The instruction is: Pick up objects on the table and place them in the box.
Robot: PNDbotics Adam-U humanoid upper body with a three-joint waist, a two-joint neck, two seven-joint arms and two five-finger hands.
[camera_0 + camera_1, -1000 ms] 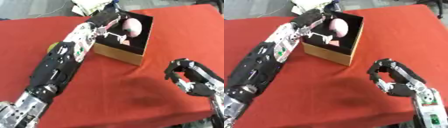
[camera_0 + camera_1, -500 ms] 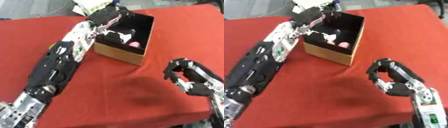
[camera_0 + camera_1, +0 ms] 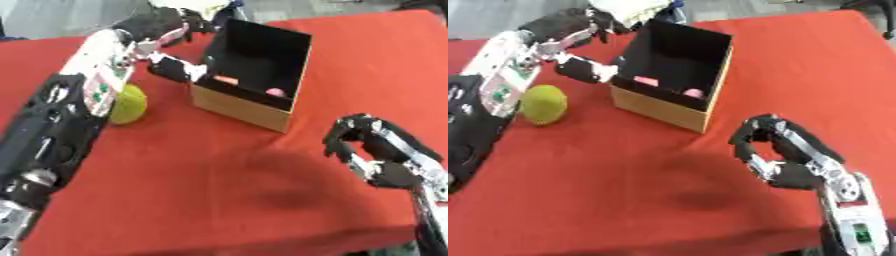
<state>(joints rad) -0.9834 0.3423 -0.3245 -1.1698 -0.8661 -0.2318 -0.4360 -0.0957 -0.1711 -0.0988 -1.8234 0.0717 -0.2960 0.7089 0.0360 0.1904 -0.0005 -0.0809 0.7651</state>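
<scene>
Box [image 3: 677, 75] has the left hand [image 3: 588, 70], fingers relaxed and empty, beside it; right hand [image 3: 779, 152] curled, empty.

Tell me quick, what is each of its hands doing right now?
Left hand: beside the box's left wall, holding nothing visible; open or closed cannot be told.
Right hand: idle at lower right, fingers curled, holding nothing.

You're at a lab-style test bench, table draped in red cloth [image 3: 623, 175], grey floor [image 3: 52, 17] beyond, cardboard box [image 3: 662, 107] staged.
</scene>
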